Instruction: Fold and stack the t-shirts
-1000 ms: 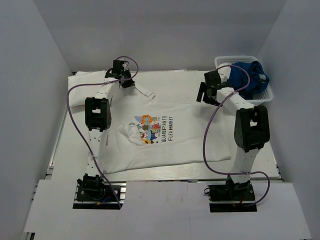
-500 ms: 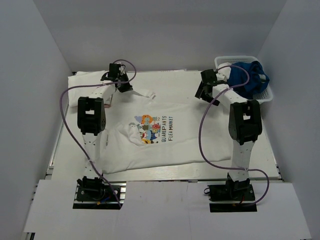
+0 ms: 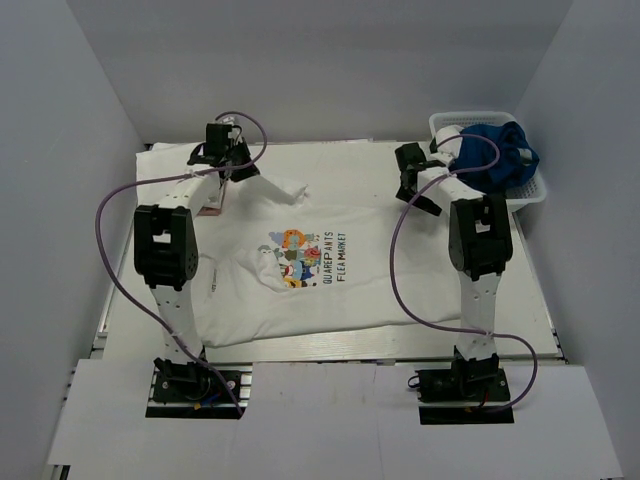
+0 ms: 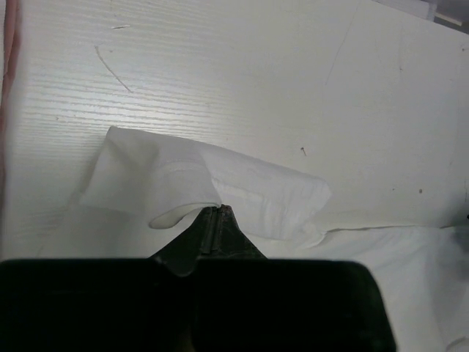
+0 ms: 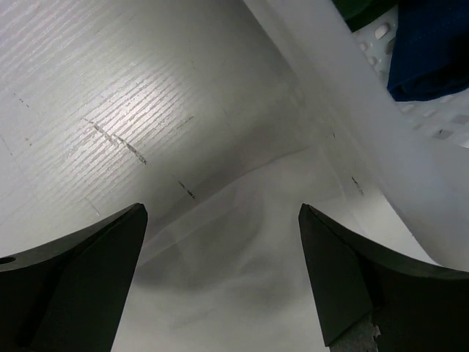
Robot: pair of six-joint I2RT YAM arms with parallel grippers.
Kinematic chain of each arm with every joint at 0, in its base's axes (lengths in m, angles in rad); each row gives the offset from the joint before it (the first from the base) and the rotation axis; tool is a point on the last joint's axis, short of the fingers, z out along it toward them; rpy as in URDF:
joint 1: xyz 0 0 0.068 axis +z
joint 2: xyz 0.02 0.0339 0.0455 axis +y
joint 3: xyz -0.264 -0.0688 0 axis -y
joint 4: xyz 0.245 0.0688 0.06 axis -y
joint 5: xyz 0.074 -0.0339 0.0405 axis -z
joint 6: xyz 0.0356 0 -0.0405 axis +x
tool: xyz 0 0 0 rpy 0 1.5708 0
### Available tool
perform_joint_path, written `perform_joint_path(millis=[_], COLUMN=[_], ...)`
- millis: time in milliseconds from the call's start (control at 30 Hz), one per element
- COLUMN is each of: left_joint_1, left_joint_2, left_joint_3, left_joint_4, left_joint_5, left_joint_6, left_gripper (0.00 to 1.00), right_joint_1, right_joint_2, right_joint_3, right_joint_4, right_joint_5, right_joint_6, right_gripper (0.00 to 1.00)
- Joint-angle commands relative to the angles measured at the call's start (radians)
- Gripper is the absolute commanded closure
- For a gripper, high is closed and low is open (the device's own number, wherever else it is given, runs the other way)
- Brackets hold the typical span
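Across the middle of the surface [image 3: 350, 160] lies the printed t-shirt [image 3: 330, 300], spread flat and face up with its cartoon print [image 3: 305, 258] showing. No fold has been made in it, as far as I can see. It is laid out ready, so nearly all the folding and the stacking are left to do. A flat white cloth [image 3: 160, 170] at the far left corner could be a finished fold, but I cannot tell.

The shirt's long axis runs left to right across the surface. The lettering lies on its side. I judge that the collar end points to the robot's left and the hem to its right, though the neckline is hard to make out.

At the far edge, the left gripper [image 3: 234, 166] is pinched tight on the sleeve [image 3: 275, 187]. The left wrist view shows its fingertips [image 4: 218, 214] pressed together on the cloth, and the sleeve [image 4: 212, 180] is curled up off the surface. The right gripper [image 3: 416, 192] stands wide apart. Its wrist view shows nothing held between its tips [image 5: 221, 213], only white cloth [image 5: 242, 257] below, probably the far hem corner.

Just beyond it sits the white lattice basket [image 3: 478, 116], with a blue garment [image 3: 505, 158] heaped inside.
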Motion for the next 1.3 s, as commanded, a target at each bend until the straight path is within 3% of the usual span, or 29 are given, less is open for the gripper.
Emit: perform_joint_path(millis=[0, 167, 267, 367, 400, 500, 600, 633, 967, 1267], left_joint_1=[0.007, 0.007, 0.007, 0.007, 0.007, -0.002, -0.002, -0.002, -0.011, -0.011], left_joint_2=[-0.117, -0.171, -0.218, -0.255, -0.280, -0.318, -0.375, -0.389, -0.649, -0.959], left_joint_3=[-0.045, -0.100, -0.145, -0.186, -0.196, -0.234, -0.275, -0.288, -0.534, -0.666], left_joint_4=[0.031, 0.040, 0.049, 0.049, 0.049, 0.049, 0.040, 0.031, -0.041, -0.291], left_joint_5=[0.013, 0.031, 0.042, 0.042, 0.042, 0.042, 0.028, 0.015, 0.015, -0.055], left_joint_6=[0.014, 0.014, 0.014, 0.014, 0.014, 0.003, 0.003, -0.006, -0.118, -0.214], left_gripper=[1.00, 1.00, 1.00, 1.00, 1.00, 1.00, 1.00, 1.00, 1.00, 1.00], right_joint_1=[-0.003, -0.003, -0.002, 0.001, 0.003, 0.001, 0.003, 0.003, 0.033, 0.053], right_joint_2=[0.046, 0.100, 0.103, 0.094, 0.079, 0.030, -0.030, -0.039, -0.197, -0.484], right_joint_3=[0.060, 0.124, 0.109, 0.104, 0.083, 0.029, -0.031, -0.048, -0.156, -0.434], right_joint_4=[-0.010, -0.055, -0.055, -0.076, -0.082, -0.075, -0.055, -0.046, 0.013, 0.143], right_joint_5=[0.076, 0.090, 0.072, 0.062, 0.058, 0.052, 0.059, 0.059, 0.081, 0.053], right_joint_6=[0.029, 0.047, 0.052, 0.067, 0.071, 0.083, 0.083, 0.087, 0.009, -0.078], right_gripper=[0.10, 0.10, 0.17, 0.38, 0.52, 0.73, 0.88, 0.99, 1.00, 1.00])
